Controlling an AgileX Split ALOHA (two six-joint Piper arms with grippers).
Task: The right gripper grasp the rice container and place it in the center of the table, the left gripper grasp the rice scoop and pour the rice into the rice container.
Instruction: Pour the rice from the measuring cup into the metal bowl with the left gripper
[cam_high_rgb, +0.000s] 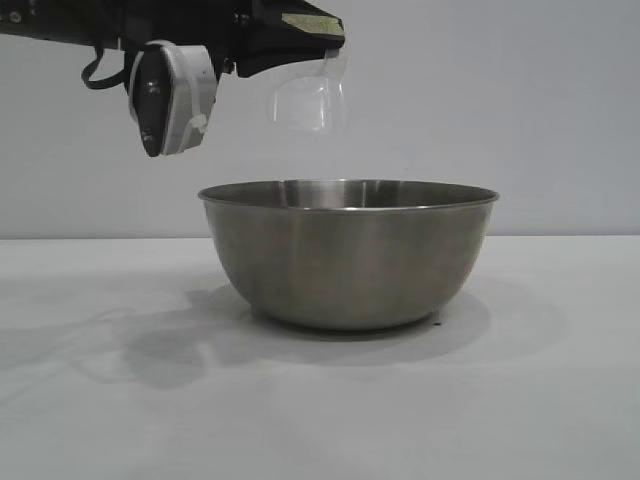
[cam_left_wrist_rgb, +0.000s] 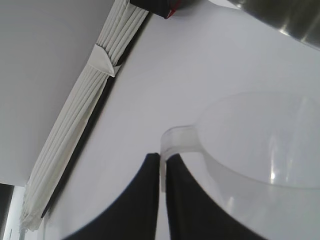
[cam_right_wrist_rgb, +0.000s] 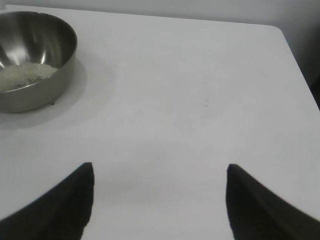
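Observation:
The rice container (cam_high_rgb: 345, 255), a large steel bowl, stands on the white table (cam_high_rgb: 100, 400) in the middle of the exterior view. My left gripper (cam_high_rgb: 322, 42) hangs above its left rim, shut on the loop handle of the rice scoop (cam_high_rgb: 310, 95). In the left wrist view the left gripper (cam_left_wrist_rgb: 162, 157) pinches that handle, and the clear rice scoop (cam_left_wrist_rgb: 260, 145) looks empty. The right wrist view shows the rice (cam_right_wrist_rgb: 22, 75) lying inside the rice container (cam_right_wrist_rgb: 52, 67). My right gripper (cam_right_wrist_rgb: 160, 167) stands open over bare table, well away from the bowl, with nothing between its fingers.
A tied bundle of white cables (cam_left_wrist_rgb: 95, 90) runs along the table's edge in the left wrist view. A black part with a red spot (cam_left_wrist_rgb: 160, 7) sits beyond it. The table's edge (cam_right_wrist_rgb: 295, 60) shows in the right wrist view.

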